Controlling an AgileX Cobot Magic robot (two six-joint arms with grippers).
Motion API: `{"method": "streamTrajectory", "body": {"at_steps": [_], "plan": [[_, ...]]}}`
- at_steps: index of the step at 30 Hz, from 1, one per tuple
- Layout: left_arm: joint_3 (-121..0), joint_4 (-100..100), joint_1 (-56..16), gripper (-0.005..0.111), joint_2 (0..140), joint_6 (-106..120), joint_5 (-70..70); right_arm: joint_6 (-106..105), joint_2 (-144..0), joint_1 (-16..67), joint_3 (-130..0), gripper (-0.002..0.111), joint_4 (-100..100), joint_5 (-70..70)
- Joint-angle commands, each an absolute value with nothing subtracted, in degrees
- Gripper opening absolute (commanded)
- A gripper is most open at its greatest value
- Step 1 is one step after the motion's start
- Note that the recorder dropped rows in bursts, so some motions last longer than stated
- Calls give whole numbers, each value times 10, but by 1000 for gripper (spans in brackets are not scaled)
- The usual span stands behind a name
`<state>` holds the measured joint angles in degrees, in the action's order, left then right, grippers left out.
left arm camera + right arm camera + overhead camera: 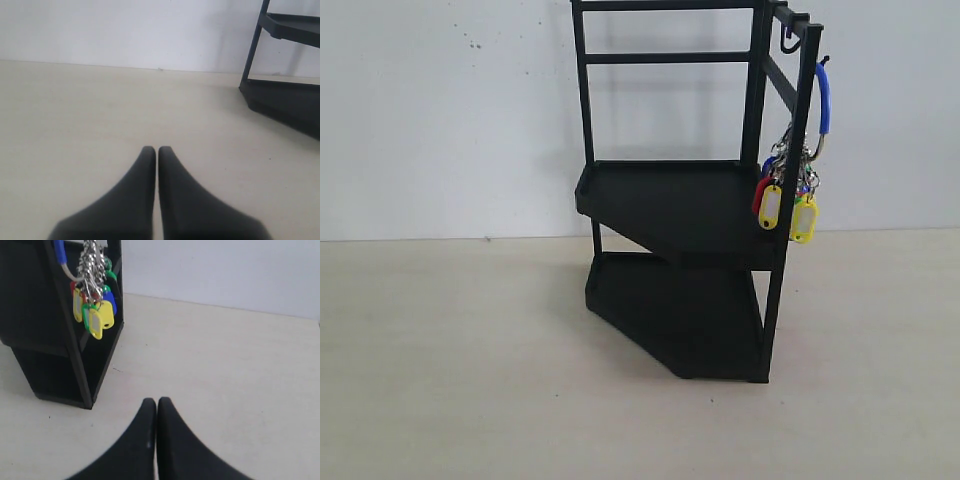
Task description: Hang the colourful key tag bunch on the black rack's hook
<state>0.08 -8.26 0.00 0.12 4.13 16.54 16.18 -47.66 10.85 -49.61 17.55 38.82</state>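
Note:
The black rack (690,200) stands on the pale table, and its lower part shows as the rack (285,95) and the rack (55,340) in the wrist views. The colourful key tag bunch (790,195) hangs by its blue-sleeved ring on the hook (823,62) at the front corner post; the key tag bunch (94,305) also shows in the right wrist view. My left gripper (151,150) is shut and holds nothing, low over bare table, apart from the rack. My right gripper (157,401) is shut and holds nothing, a short way from the rack's post. Neither gripper appears in the exterior view.
A like hook (788,42) hangs under the rack's top side rail. A white wall (440,110) rises behind the table. Pale table (460,370) spreads left of and in front of the rack.

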Motion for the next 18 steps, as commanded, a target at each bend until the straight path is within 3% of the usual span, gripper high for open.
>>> {"method": "streamTrajectory", "body": {"at_steps": [1,7,18], "plan": [[0,-81,-1,4,0,43,163,160,-408,99,-493,0,185,388],[0,-81,-1,4,0,43,163,160,-302,42,-447,0,187,346],[0,-81,-1,4,0,43,163,181,-26,-20,-166,0,186,224]]}}
